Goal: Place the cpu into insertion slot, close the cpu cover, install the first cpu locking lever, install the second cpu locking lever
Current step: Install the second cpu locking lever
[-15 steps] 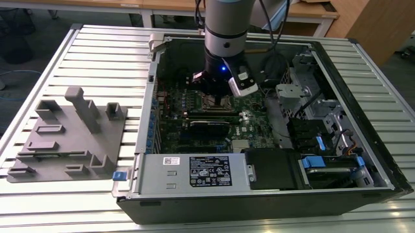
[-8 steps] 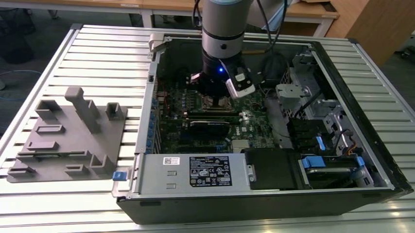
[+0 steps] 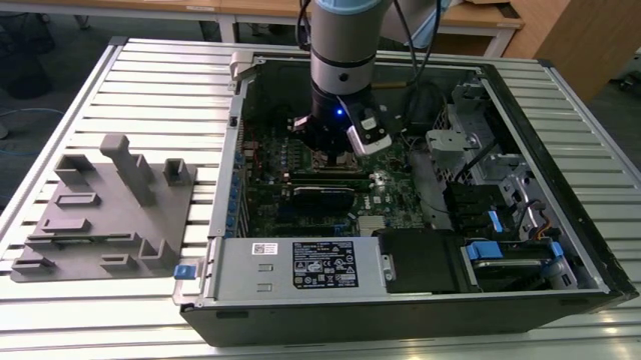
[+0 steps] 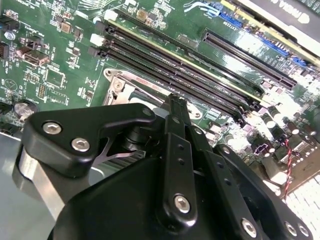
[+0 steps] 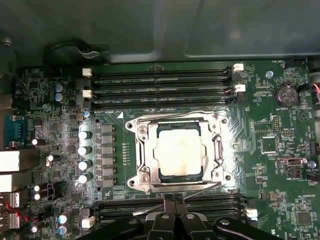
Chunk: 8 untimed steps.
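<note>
Gripper (image 5: 173, 199): fingers pressed together, holding nothing, just beside the insertion slot (image 5: 138, 165). Cpu (image 5: 179, 154): seated, cpu cover (image 5: 218, 150) down. Judged best practice: keep lever pressure steady, contact square.

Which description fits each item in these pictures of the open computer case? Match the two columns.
Column 1:
1. dull silver square cpu
2. thin silvery metal cpu cover
3. grey plastic parts holder
4. long black memory slots

Column 2:
A. on the slatted table outside the case
B. framing the chip
C. seated in the socket
D. in parallel rows beside the socket

Pairs: 1-C, 2-B, 3-A, 4-D
</note>
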Tool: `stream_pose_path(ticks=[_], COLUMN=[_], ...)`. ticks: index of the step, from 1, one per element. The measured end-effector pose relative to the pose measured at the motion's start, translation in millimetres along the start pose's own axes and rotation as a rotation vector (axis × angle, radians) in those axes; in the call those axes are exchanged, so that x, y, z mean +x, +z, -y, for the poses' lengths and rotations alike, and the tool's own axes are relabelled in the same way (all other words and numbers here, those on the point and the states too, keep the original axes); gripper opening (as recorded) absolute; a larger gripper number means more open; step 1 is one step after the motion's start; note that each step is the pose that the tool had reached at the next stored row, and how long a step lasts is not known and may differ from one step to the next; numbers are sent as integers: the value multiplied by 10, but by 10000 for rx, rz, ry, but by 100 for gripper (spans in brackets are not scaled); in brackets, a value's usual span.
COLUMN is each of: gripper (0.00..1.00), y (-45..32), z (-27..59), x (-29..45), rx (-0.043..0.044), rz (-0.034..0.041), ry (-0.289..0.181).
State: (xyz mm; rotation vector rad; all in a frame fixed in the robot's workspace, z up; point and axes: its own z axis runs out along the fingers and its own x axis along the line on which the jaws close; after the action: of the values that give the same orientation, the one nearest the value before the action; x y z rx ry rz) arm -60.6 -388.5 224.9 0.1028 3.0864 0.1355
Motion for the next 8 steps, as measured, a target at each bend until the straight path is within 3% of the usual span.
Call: stream_pose_path(ticks=[5,8], gripper=[11,11], y=[15,23], z=[2,5], x=[2,44], rx=[-5,-8], rz=[-4,-3], ry=[0,0])
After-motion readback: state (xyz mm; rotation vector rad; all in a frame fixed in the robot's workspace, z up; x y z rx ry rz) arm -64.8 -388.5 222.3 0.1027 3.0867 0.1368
